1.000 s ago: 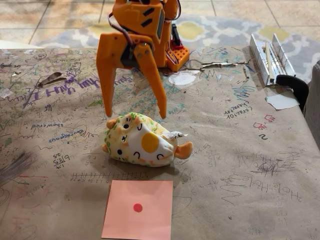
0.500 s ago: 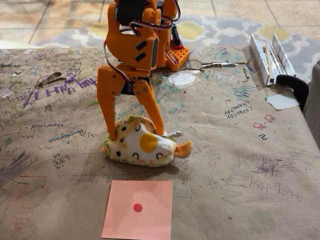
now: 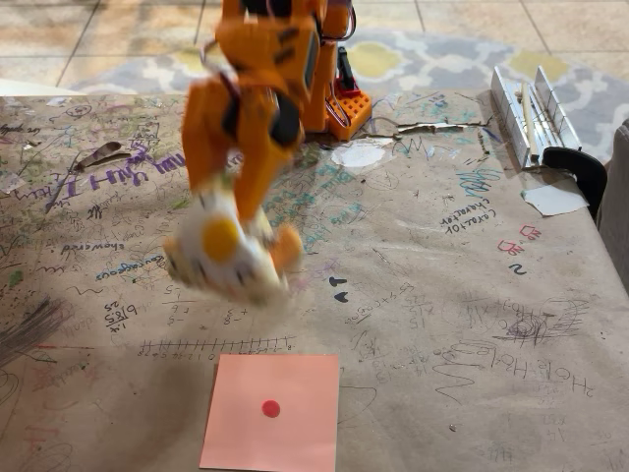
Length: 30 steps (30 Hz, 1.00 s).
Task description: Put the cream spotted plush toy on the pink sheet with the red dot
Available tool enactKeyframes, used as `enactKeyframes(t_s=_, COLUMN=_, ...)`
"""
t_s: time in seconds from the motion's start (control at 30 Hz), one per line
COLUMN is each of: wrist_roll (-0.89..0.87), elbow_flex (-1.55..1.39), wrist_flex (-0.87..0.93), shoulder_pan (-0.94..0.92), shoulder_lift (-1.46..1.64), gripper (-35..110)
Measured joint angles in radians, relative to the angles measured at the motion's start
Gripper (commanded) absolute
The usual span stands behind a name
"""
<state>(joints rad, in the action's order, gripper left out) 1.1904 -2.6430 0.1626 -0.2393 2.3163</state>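
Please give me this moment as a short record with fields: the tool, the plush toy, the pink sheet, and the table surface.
tool: orange tool, blurred by motion, closed around the plush
plush toy: cream spotted plush toy, held in the tool, looks raised off the paper; yellow patch faces the camera
pink sheet: pink sheet with the red dot, flat at the near edge, nothing on it
position: plush is behind the sheet, slightly left, not touching it
table surface: brown paper covered in scribbles
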Motion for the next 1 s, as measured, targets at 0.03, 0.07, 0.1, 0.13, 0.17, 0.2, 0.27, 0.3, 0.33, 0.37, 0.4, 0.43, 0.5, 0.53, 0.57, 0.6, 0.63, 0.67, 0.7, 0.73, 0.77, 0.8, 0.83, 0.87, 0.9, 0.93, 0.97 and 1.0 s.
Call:
enactKeyframes(t_s=0.03, wrist_roll=-0.034, elbow_flex=0.0, wrist_flex=-0.002, shoulder_pan=-0.014, shoulder_lift=0.086, gripper=0)
enactKeyframes(t_s=0.07, wrist_roll=-0.06, elbow_flex=0.0, wrist_flex=-0.011, shoulder_pan=-0.025, shoulder_lift=0.176, gripper=0)
enactKeyframes(t_s=0.1, wrist_roll=-0.077, elbow_flex=0.0, wrist_flex=-0.025, shoulder_pan=-0.035, shoulder_lift=0.265, gripper=0)
enactKeyframes(t_s=0.13, wrist_roll=-0.087, elbow_flex=0.0, wrist_flex=-0.044, shoulder_pan=-0.043, shoulder_lift=0.354, gripper=0)
enactKeyframes(t_s=0.17, wrist_roll=-0.094, elbow_flex=0.0, wrist_flex=-0.074, shoulder_pan=-0.048, shoulder_lift=0.443, gripper=0)
enactKeyframes(t_s=0.2, wrist_roll=-0.098, elbow_flex=0.003, wrist_flex=-0.101, shoulder_pan=-0.051, shoulder_lift=0.525, gripper=0)
enactKeyframes(t_s=0.27, wrist_roll=-0.104, elbow_flex=0.028, wrist_flex=-0.156, shoulder_pan=-0.052, shoulder_lift=0.646, gripper=0)
enactKeyframes(t_s=0.3, wrist_roll=-0.104, elbow_flex=0.04, wrist_flex=-0.173, shoulder_pan=-0.052, shoulder_lift=0.69, gripper=0)
enactKeyframes(t_s=0.33, wrist_roll=-0.104, elbow_flex=0.049, wrist_flex=-0.187, shoulder_pan=-0.052, shoulder_lift=0.721, gripper=0)
enactKeyframes(t_s=0.37, wrist_roll=-0.103, elbow_flex=0.057, wrist_flex=-0.196, shoulder_pan=-0.052, shoulder_lift=0.772, gripper=0)
enactKeyframes(t_s=0.4, wrist_roll=-0.103, elbow_flex=0.071, wrist_flex=-0.196, shoulder_pan=-0.052, shoulder_lift=0.818, gripper=0)
enactKeyframes(t_s=0.43, wrist_roll=-0.103, elbow_flex=0.112, wrist_flex=-0.198, shoulder_pan=-0.049, shoulder_lift=0.851, gripper=0)
enactKeyframes(t_s=0.5, wrist_roll=-0.081, elbow_flex=0.249, wrist_flex=-0.175, shoulder_pan=-0.014, shoulder_lift=0.914, gripper=0)
enactKeyframes(t_s=0.53, wrist_roll=-0.072, elbow_flex=0.325, wrist_flex=-0.144, shoulder_pan=0.006, shoulder_lift=0.946, gripper=0)
enactKeyframes(t_s=0.57, wrist_roll=-0.06, elbow_flex=0.408, wrist_flex=-0.114, shoulder_pan=0.021, shoulder_lift=0.966, gripper=0)
enactKeyframes(t_s=0.6, wrist_roll=-0.055, elbow_flex=0.494, wrist_flex=-0.078, shoulder_pan=0.041, shoulder_lift=0.985, gripper=0)
enactKeyframes(t_s=0.63, wrist_roll=-0.044, elbow_flex=0.571, wrist_flex=-0.048, shoulder_pan=0.055, shoulder_lift=0.997, gripper=0)
enactKeyframes(t_s=0.67, wrist_roll=-0.029, elbow_flex=0.643, wrist_flex=-0.032, shoulder_pan=0.066, shoulder_lift=1.008, gripper=0)
enactKeyframes(t_s=0.7, wrist_roll=-0.017, elbow_flex=0.699, wrist_flex=-0.02, shoulder_pan=0.077, shoulder_lift=1.022, gripper=0)
enactKeyframes(t_s=0.73, wrist_roll=-0.014, elbow_flex=0.758, wrist_flex=-0.009, shoulder_pan=0.086, shoulder_lift=1.029, gripper=0)
enactKeyframes(t_s=0.77, wrist_roll=-0.005, elbow_flex=0.799, wrist_flex=-0.011, shoulder_pan=0.097, shoulder_lift=1.04, gripper=0)
enactKeyframes(t_s=0.8, wrist_roll=0.009, elbow_flex=0.827, wrist_flex=-0.005, shoulder_pan=0.101, shoulder_lift=1.052, gripper=0)
enactKeyframes(t_s=0.83, wrist_roll=0.017, elbow_flex=0.845, wrist_flex=-0.003, shoulder_pan=0.104, shoulder_lift=1.065, gripper=0)
enactKeyframes(t_s=0.87, wrist_roll=0.021, elbow_flex=0.857, wrist_flex=-0.002, shoulder_pan=0.107, shoulder_lift=1.077, gripper=0)
enactKeyframes(t_s=0.9, wrist_roll=0.018, elbow_flex=0.87, wrist_flex=0.008, shoulder_pan=0.107, shoulder_lift=1.081, gripper=0)
enactKeyframes(t_s=0.93, wrist_roll=0.02, elbow_flex=0.877, wrist_flex=0.014, shoulder_pan=0.107, shoulder_lift=1.085, gripper=0)
enactKeyframes(t_s=0.97, wrist_roll=0.026, elbow_flex=0.877, wrist_flex=0.018, shoulder_pan=0.109, shoulder_lift=1.086, gripper=0)
enactKeyframes(t_s=1.0, wrist_roll=0.026, elbow_flex=0.879, wrist_flex=0.018, shoulder_pan=0.109, shoulder_lift=1.086, gripper=0)
